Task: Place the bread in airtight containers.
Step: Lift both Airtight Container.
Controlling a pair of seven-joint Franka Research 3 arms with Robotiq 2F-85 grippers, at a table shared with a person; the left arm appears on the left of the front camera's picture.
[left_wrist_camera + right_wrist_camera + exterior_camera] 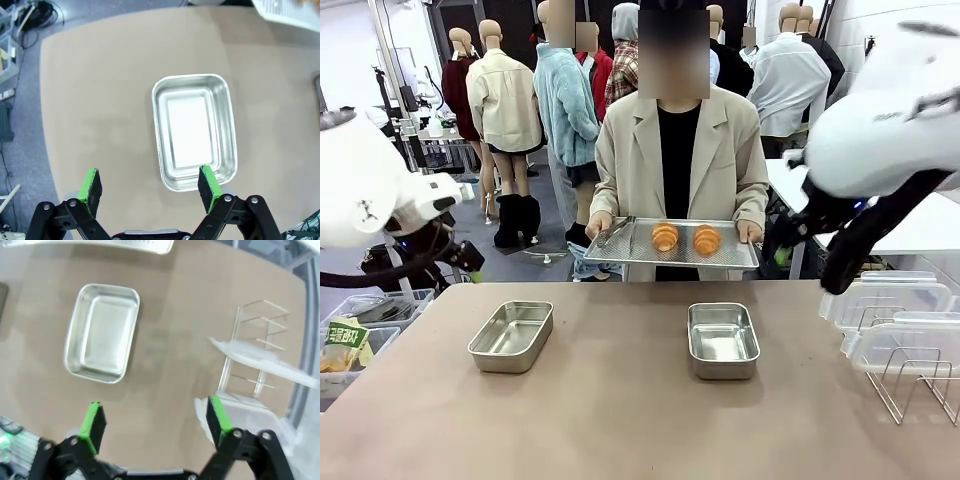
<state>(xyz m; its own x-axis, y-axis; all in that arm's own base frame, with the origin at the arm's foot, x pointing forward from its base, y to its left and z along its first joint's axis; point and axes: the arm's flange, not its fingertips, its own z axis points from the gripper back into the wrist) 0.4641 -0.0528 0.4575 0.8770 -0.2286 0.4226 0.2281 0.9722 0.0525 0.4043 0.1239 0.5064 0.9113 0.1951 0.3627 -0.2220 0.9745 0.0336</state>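
Two pieces of bread [665,237] [707,240] lie on a flat steel tray [620,250] that a person holds in both hands at the far edge of the table. Two lidless steel airtight containers stand on the brown table, one at the left [512,336] and one at the middle [723,340]. My left gripper [150,184] hangs open high above the left container [194,131], with nothing between its fingers. My right gripper [156,417] is also open and empty, above the table beside the middle container [102,332].
A wire rack [910,385] with clear plastic lids [895,310] stands at the table's right edge, seen in the right wrist view as rack [260,347] and lid [265,365]. Bins with packets [350,340] sit off the table's left side.
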